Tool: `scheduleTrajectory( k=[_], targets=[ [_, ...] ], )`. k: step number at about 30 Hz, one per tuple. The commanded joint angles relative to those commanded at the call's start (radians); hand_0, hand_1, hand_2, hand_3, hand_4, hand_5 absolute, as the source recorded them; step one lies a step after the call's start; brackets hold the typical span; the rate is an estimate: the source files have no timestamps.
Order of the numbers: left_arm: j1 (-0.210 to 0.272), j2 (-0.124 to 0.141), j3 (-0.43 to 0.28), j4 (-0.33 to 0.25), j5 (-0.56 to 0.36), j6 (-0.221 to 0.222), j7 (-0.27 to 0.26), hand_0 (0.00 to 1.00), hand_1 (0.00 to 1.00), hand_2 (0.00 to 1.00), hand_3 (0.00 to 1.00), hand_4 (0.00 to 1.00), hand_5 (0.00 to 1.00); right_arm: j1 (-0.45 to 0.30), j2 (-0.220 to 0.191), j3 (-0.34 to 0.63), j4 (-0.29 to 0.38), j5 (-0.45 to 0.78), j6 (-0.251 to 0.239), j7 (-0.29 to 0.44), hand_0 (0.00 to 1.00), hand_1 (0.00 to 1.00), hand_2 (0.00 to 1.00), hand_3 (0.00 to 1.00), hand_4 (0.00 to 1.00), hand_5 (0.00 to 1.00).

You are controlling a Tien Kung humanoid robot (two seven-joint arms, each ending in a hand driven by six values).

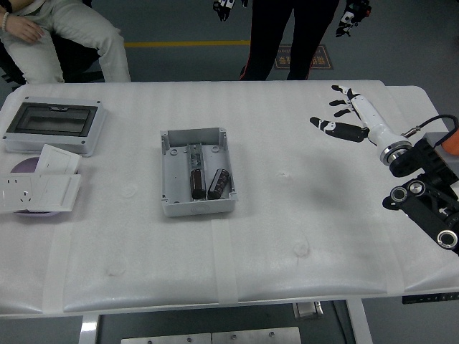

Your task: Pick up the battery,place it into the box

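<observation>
A grey open box (173, 172) sits near the middle of the white table. A dark battery (219, 184) lies inside it, at the lower right, leaning slightly beside another dark part (195, 183). My right hand (343, 115) is white with black fingertips. It hovers over the table's right side, far from the box. Its fingers (324, 125) are spread and hold nothing. My left arm is out of view.
A grey enclosure with a dark window (54, 125) stands at the far left. White socket plates (39, 188) lie below it on a purple disc. A grey block (441, 150) sits at the right edge. One person sits and another stands beyond the table's far side.
</observation>
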Motion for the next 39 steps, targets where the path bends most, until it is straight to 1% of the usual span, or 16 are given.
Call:
scheduleTrajectory(
  k=[4,9,12,20,24,29,39],
  targets=[
    [0.001,0.000,0.000,-0.001,0.000,0.002,0.001,0.376,0.582,0.446,0.435,0.729,0.464,-0.019,0.012,0.050,-0.011,0.006,-0.002,0.008,0.896,0.660,0.791,0.941,0.901,0.534],
    [0.000,0.000,0.001,-0.001,0.001,0.002,0.001,0.378,0.582,0.448,0.437,0.734,0.468,-0.039,0.012,0.091,-0.020,0.004,0.000,0.008,0.896,0.661,0.797,0.933,0.899,0.533],
    [-0.001,0.000,0.001,-0.001,0.001,0.002,0.001,0.379,0.583,0.448,0.438,0.734,0.468,-0.055,0.006,0.123,-0.023,0.003,0.001,0.007,0.898,0.667,0.801,0.934,0.899,0.536],
    [-0.004,0.002,0.000,0.000,0.000,0.003,0.001,0.380,0.581,0.450,0.438,0.736,0.468,-0.108,-0.028,0.214,-0.023,0.010,0.005,0.009,0.899,0.668,0.802,0.933,0.898,0.534],
    [-0.006,0.002,0.000,0.000,-0.001,0.003,0.001,0.380,0.584,0.452,0.438,0.734,0.467,-0.130,-0.033,0.248,-0.022,0.021,0.004,0.013,0.895,0.670,0.803,0.932,0.899,0.537],
    [-0.009,0.005,-0.003,0.000,0.004,0.002,0.002,0.380,0.584,0.452,0.438,0.734,0.467,-0.145,-0.030,0.268,-0.022,0.040,0.002,0.019,0.895,0.670,0.803,0.932,0.899,0.537],
    [-0.010,0.013,-0.012,0.000,0.018,0.001,0.003,0.380,0.583,0.452,0.434,0.732,0.459,-0.160,-0.015,0.277,-0.017,0.046,-0.002,0.019,0.888,0.668,0.807,0.928,0.903,0.544]
  ],
)
